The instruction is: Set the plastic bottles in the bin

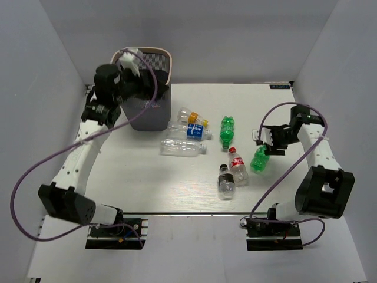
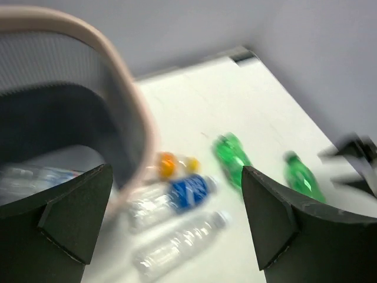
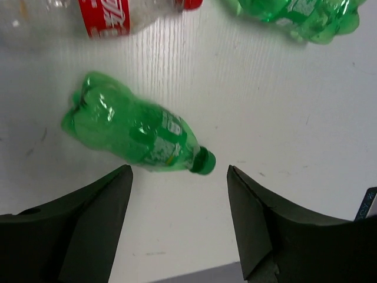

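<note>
The bin point(image 1: 151, 105), dark mesh with a beige rim, stands at the back left. My left gripper point(image 1: 132, 63) is open and empty over its rim point(image 2: 126, 115), and a clear bottle point(image 2: 32, 177) lies inside. Several bottles lie on the table: an orange-capped one point(image 1: 192, 116), a blue-labelled one point(image 1: 187, 130), a clear one point(image 1: 182, 148), a green one point(image 1: 227, 130), a red-labelled one point(image 1: 238, 165) and a black-capped one point(image 1: 227, 180). My right gripper point(image 1: 265, 144) is open just above a second green bottle point(image 3: 138, 135), not touching it, near its cap.
White walls close in the table on the left, back and right. The table's front edge runs just before the arm bases. In the blurred left wrist view, the right arm point(image 2: 353, 156) shows at the far right.
</note>
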`<state>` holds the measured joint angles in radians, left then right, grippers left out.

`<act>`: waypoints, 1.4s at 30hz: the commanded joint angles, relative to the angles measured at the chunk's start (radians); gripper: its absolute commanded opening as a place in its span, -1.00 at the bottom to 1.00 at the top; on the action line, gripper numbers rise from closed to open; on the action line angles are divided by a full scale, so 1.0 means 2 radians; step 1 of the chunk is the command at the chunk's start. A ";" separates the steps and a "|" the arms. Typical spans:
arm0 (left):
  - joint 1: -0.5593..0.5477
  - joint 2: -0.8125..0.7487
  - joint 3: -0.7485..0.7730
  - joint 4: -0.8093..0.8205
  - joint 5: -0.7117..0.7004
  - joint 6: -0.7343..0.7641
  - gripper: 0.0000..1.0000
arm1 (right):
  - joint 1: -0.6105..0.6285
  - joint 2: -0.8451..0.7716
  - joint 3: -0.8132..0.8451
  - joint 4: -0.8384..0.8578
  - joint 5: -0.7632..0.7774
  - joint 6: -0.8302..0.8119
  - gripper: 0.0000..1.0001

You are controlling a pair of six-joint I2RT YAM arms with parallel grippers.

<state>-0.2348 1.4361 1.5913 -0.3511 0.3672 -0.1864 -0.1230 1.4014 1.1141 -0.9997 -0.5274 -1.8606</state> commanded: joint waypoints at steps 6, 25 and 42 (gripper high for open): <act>-0.041 -0.116 -0.225 -0.005 0.102 -0.008 0.99 | -0.047 0.029 0.021 -0.132 0.072 -0.315 0.56; -0.106 -0.182 -0.429 0.011 0.046 -0.086 0.99 | -0.041 0.019 -0.071 0.064 -0.013 -0.358 0.81; -0.148 -0.114 -0.420 0.031 0.041 -0.101 0.99 | -0.031 0.072 -0.049 0.037 -0.038 -0.421 0.81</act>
<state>-0.5163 1.2022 0.7284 -0.3103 0.4564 -0.3801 -0.1928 1.5349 1.0134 -0.8940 -0.5869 -1.9789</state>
